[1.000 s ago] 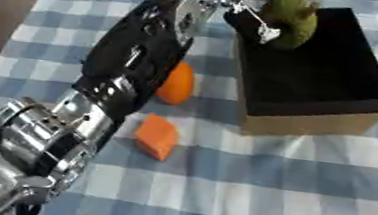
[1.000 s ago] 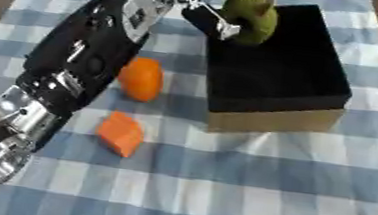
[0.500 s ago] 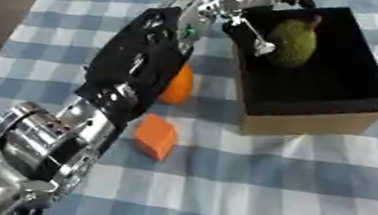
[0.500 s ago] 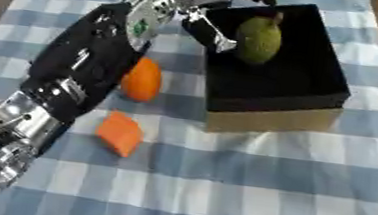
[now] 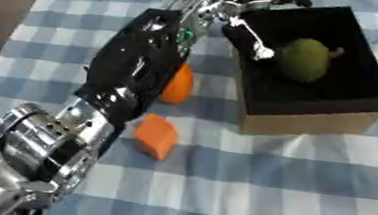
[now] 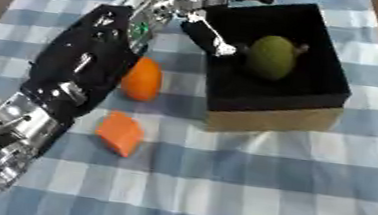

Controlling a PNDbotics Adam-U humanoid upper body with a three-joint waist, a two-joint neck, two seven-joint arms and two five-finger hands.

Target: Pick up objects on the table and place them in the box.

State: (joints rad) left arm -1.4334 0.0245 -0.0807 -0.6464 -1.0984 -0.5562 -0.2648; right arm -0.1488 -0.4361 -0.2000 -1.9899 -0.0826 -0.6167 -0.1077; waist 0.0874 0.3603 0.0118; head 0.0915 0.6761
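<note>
- The left hand (image 5: 238, 11) reaches from the lower left across the table to the far left corner of the box (image 5: 360, 105); its fingers are spread and released, holding nothing.
- One silver-tipped finger (image 5: 254, 40) points down into the box, its tip just beside the green fruit (image 5: 304, 60) on the fruit's left; whether the two touch cannot be told.
- The green fruit, pear-like with a short brown stem toward the right, lies inside the box on its black floor, in the far half, apart from the walls.
- The box is black inside with a tan cardboard front wall, and stands on the right part of the table.
- The left arm (image 6: 81, 75), black with a silver joint low at the left, runs from the bottom left corner up to the hand.
- An orange (image 6: 142, 78) sits on the cloth just beside the arm, left of the box and outside it.
- An orange block (image 6: 120, 133) lies nearer the front, below the orange and apart from it, also outside the box.
- The tablecloth (image 6: 245, 196) is checked blue and white.
- The right hand shows in neither view.
</note>
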